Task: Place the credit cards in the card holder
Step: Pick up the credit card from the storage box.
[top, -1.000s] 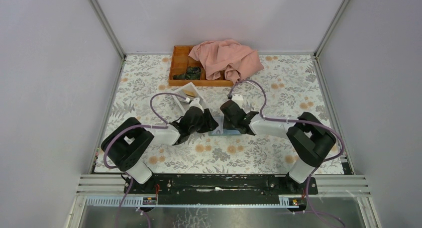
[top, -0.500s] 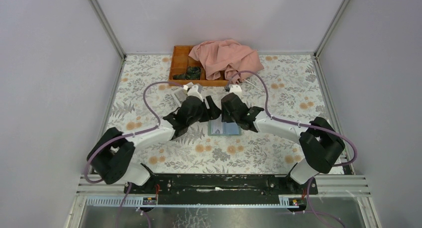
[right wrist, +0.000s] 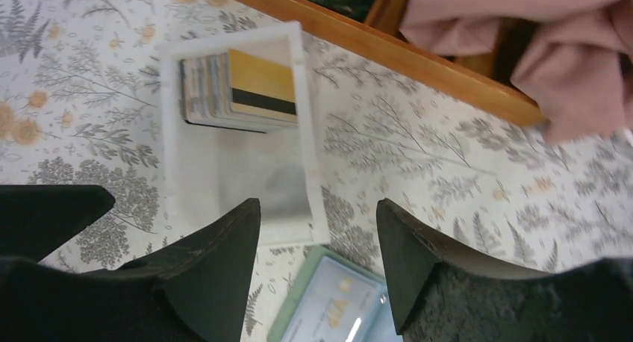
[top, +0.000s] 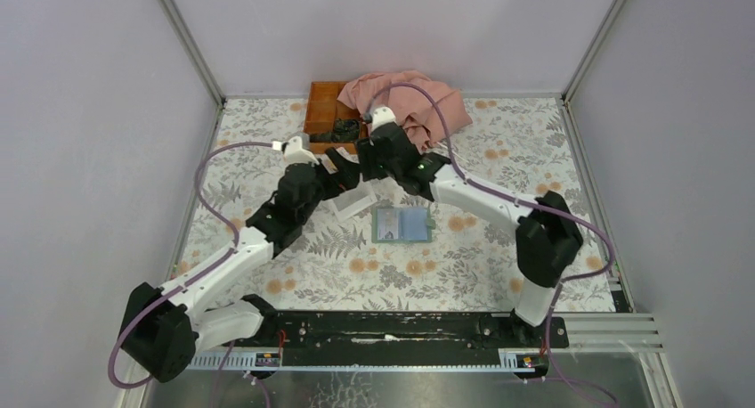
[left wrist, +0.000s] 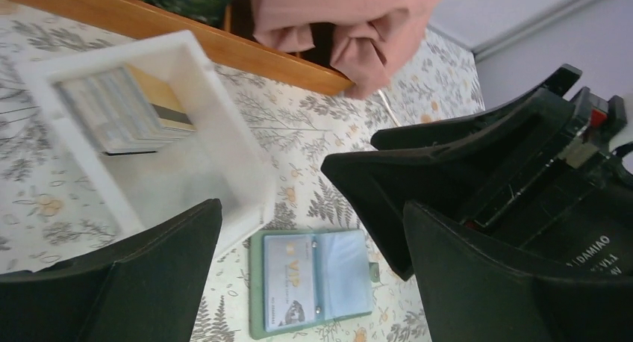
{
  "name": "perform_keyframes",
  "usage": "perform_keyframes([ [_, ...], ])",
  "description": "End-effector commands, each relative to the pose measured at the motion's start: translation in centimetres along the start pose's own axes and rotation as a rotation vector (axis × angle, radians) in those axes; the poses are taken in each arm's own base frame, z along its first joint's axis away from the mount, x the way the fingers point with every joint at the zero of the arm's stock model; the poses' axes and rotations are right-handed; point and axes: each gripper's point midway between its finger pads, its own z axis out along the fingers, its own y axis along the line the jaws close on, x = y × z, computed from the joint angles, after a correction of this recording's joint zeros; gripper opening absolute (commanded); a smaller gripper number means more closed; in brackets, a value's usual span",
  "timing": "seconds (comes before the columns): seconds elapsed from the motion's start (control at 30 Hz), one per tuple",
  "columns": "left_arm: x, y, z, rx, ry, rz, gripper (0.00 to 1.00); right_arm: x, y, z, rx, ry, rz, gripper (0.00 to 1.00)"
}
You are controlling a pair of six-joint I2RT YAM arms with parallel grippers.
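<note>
Left pincer, top view: the left pincer stands released with nothing between its fingers.
Right pincer, top view: the right pincer sits hard against the left one's right side, likewise spread and empty. Whether the two touch, I cannot tell.
Box, top view: a white rectangular open-topped plastic box lies just beneath both pincers.
Card holder, top view: the flat grey-green folding card holder lies open on the floral-printed table, behind the right pincer toward the arm bases and apart from both.
Cards, left wrist view: ahead of the left pincer and to its left, thin greyish and orange credit cards stand packed at the box's far end. The card holder shows below, between the fingers.
Cards, right wrist view: the right pincer gapes over the box's near wall. The credit cards are ahead and left of it.
Risk: both pincers crowd one small box, so they may knock together. Thin, tightly stacked cards may come up several at once, and a finger catching the wall could shove or tip the light box.
Edges: the orange wooden tray and crumpled pink cloth close off the space just ahead.
Room: bare table opens to the right pincer's right and behind both.
</note>
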Motion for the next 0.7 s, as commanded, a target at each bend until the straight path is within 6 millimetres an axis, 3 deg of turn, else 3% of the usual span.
perform_keyframes([
  [0.0,-0.1,1.1,-1.1,-0.006,-0.002,-0.059,1.0,-3.5,4.0,1.7,-0.15,-0.063,-0.092,0.66],
  [0.2,-0.7,1.8,-1.5,0.048,0.025,-0.182,1.0,-6.1,6.9,4.4,-0.242,-0.109,-0.144,0.62],
  [0.27,-0.7,2.0,-1.5,0.076,0.055,-0.195,1.0,-6.1,7.4,5.7,-0.243,-0.102,-0.147,0.61],
  [0.47,0.1,4.7,-1.4,0.017,0.045,-0.27,0.89,-4.5,8.9,9.1,-0.274,-0.005,-0.148,0.6],
  [0.67,-0.3,7.6,-2.1,-0.104,-0.032,-0.288,0.91,-2.9,9.3,11.6,-0.27,0.026,-0.141,0.6],
])
